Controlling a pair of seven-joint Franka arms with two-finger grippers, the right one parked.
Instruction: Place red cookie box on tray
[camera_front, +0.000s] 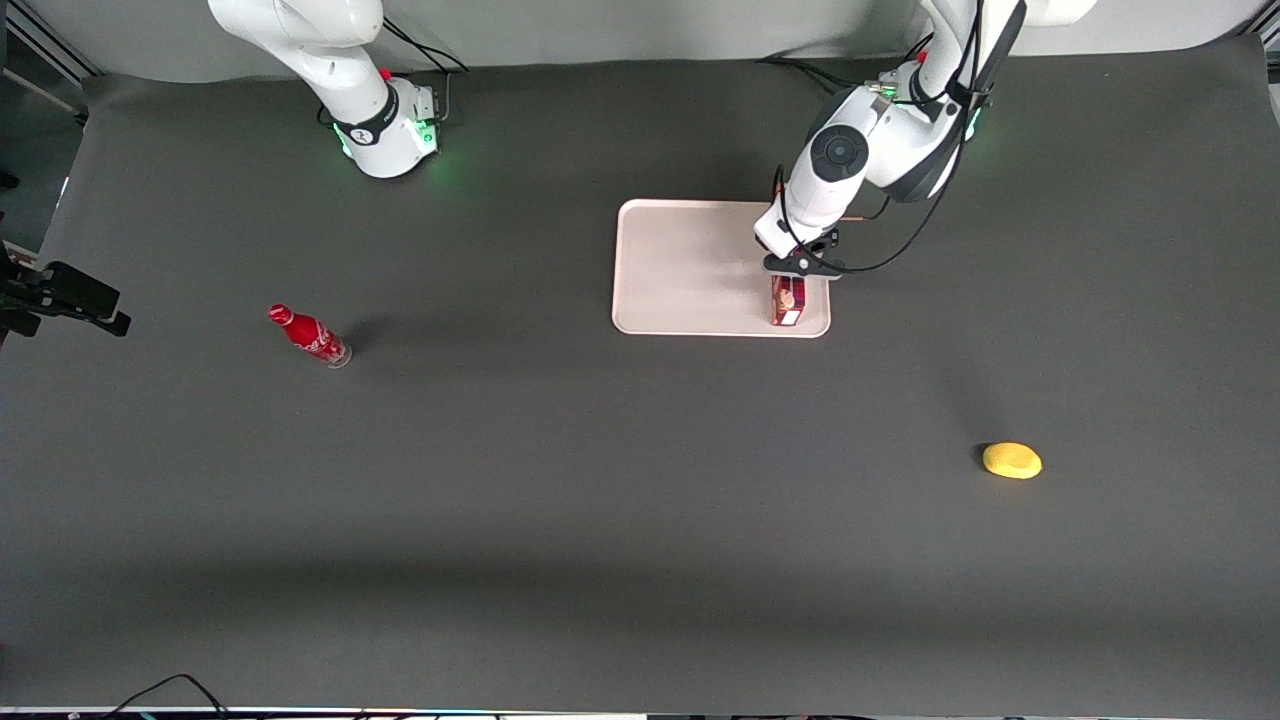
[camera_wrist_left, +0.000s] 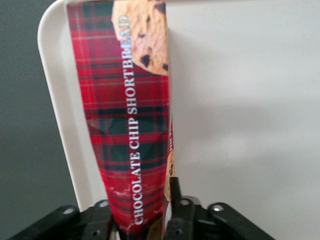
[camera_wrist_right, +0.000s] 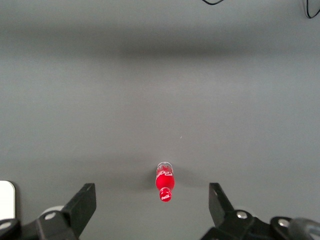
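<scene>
Pincer (camera_wrist_left: 142, 225) gripping red cookie box (camera_wrist_left: 127, 115) reading "CHOCOLATE CHIP SHORTBREAD", over tray (camera_front: 680, 265)

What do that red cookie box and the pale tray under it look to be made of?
The red cookie box, held in the gripper with its jaws shut on it over the tray, looks like thin printed cardboard: sharp folded edges, tartan print, slight dents, a faint sheen. The tray looks like smooth moulded plastic, going by its rounded corners, low rim and even matte pinkish-white surface, though coated metal can't be ruled out.

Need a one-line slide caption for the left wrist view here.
Gripper shut on the red cookie box, held over the tray beside its rim.
</scene>
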